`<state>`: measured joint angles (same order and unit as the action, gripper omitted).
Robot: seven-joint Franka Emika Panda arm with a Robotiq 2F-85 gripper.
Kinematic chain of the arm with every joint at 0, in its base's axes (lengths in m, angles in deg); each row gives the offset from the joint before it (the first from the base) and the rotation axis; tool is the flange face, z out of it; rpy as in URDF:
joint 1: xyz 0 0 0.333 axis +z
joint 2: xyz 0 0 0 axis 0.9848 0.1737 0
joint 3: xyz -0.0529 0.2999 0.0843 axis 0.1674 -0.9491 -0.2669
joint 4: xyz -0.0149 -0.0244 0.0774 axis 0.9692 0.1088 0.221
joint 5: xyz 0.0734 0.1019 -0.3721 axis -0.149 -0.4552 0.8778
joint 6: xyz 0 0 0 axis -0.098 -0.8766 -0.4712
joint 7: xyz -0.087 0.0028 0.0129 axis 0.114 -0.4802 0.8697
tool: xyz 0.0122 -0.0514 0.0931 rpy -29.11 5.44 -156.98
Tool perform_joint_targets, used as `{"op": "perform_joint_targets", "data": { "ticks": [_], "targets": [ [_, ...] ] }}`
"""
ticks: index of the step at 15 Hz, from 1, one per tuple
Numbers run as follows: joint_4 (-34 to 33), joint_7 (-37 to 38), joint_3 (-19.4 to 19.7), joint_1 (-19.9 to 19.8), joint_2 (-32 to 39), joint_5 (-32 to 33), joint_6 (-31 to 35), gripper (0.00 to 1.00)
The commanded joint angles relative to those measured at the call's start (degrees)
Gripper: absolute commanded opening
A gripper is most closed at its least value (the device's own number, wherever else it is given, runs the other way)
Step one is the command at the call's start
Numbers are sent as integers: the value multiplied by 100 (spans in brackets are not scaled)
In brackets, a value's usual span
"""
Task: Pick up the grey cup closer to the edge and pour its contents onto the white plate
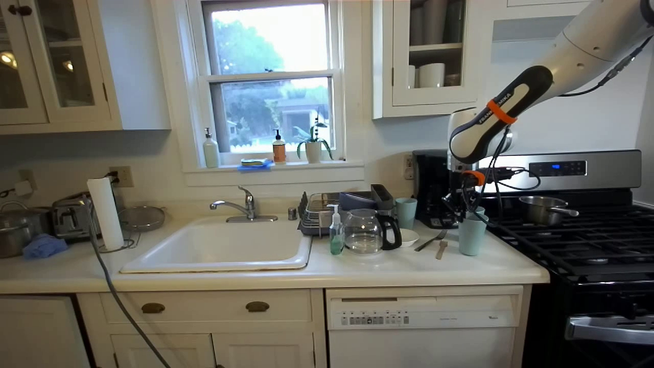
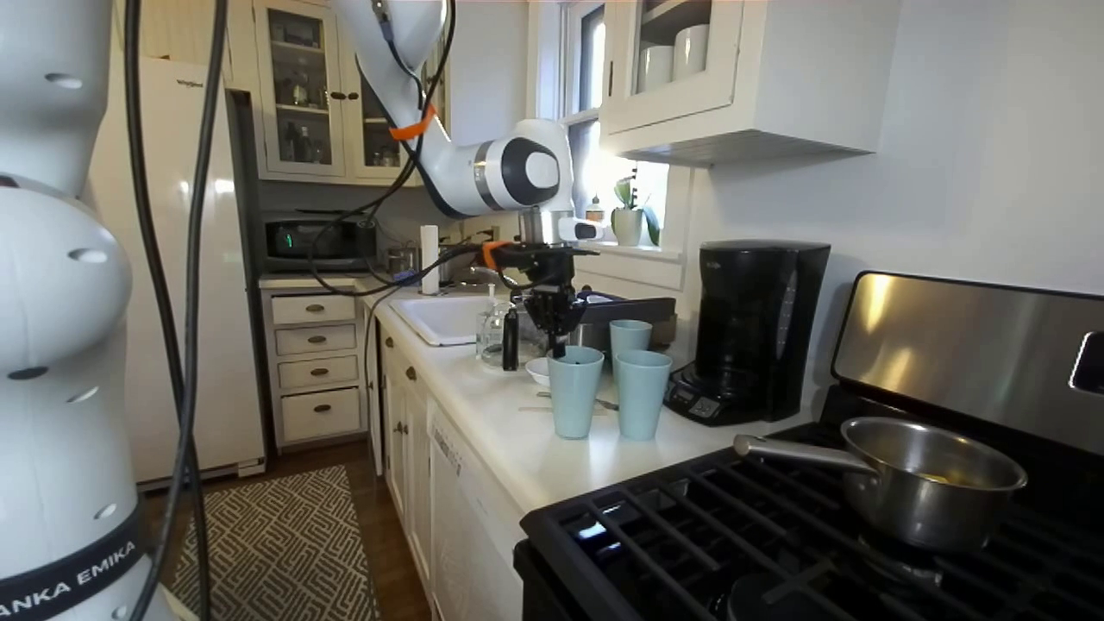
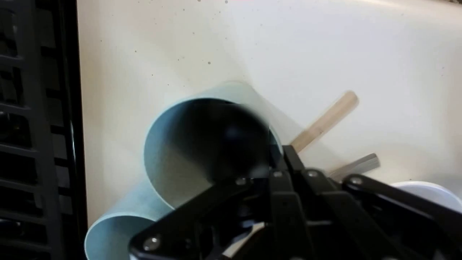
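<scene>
The pale grey-blue cup nearer the counter's front edge (image 1: 471,239) stands upright on the counter; it also shows in an exterior view (image 2: 575,398) and in the wrist view (image 3: 173,159). My gripper (image 3: 283,153) points down at its rim on the plate side. One finger is inside the cup and one outside, closed together on the wall. The inside of the cup is dark and blurred, so its contents cannot be made out. The white plate (image 1: 409,237) lies behind the coffee pot, partly hidden; its edge shows in the wrist view (image 3: 433,193).
A second similar cup (image 2: 644,401) stands right beside the held one, a third (image 1: 406,213) farther back. A fork (image 1: 430,241) and a wooden utensil (image 1: 441,250) lie between cup and plate. The glass pot (image 1: 364,232), coffee maker (image 2: 750,332) and stove (image 2: 690,535) are close.
</scene>
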<state>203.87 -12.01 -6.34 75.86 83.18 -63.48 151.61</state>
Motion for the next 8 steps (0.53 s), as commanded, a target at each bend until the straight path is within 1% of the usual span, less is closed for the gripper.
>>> {"op": "perform_joint_targets", "data": {
  "ticks": [1, 3, 5, 7, 8],
  "targets": [
    [-266, 126, 5, 32, -268, -69, -500, 1],
    [-413, 101, -44, 43, -546, -192, -893, 1],
    [-650, -62, -140, 35, -747, -693, -1512, 1],
    [-966, -263, -216, 38, -818, -1553, -2076, 1],
    [-1109, -253, -229, 51, -820, -1881, -2294, 1]
  ]
}}
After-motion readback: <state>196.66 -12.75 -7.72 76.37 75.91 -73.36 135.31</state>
